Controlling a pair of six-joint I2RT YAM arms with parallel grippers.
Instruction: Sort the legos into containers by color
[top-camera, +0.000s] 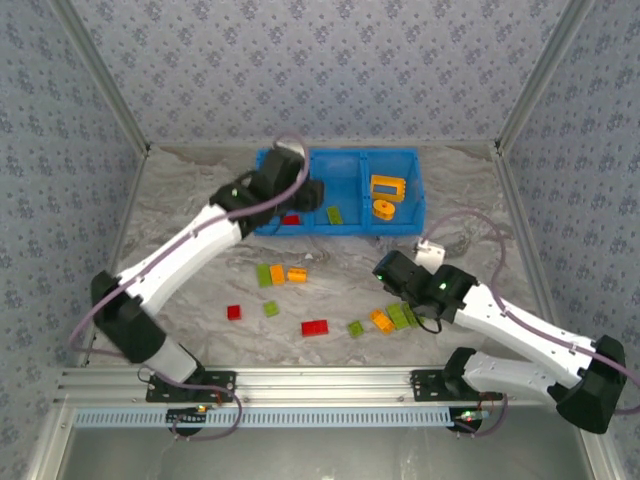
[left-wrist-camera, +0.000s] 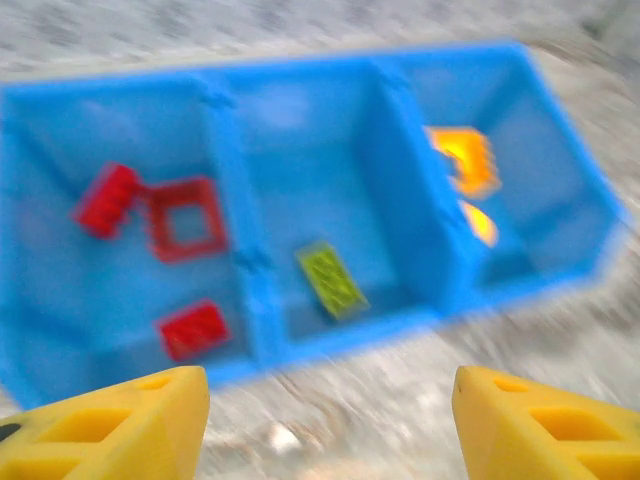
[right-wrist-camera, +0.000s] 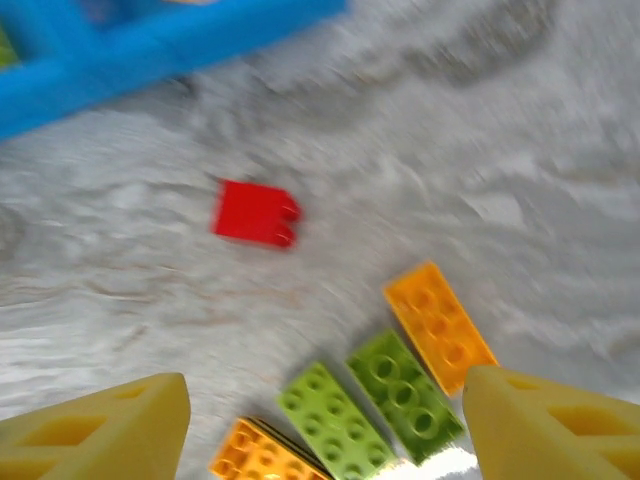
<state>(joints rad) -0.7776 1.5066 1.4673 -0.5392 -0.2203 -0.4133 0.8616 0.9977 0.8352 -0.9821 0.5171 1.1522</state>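
Observation:
The blue tray holds three containers side by side. In the left wrist view the tray has red legos in its left container, a green brick in the middle one and orange pieces in the right one. My left gripper hangs open and empty just in front of the tray's near wall. My right gripper is open and empty above a cluster of bricks: an orange one, a dark green one, a lime one and another orange one. A red brick lies beyond them.
More loose legos lie on the marble table: green and orange near the middle, red and green further left, red near the front. A white piece is part of the right arm's gripper. Patterned walls close in the table.

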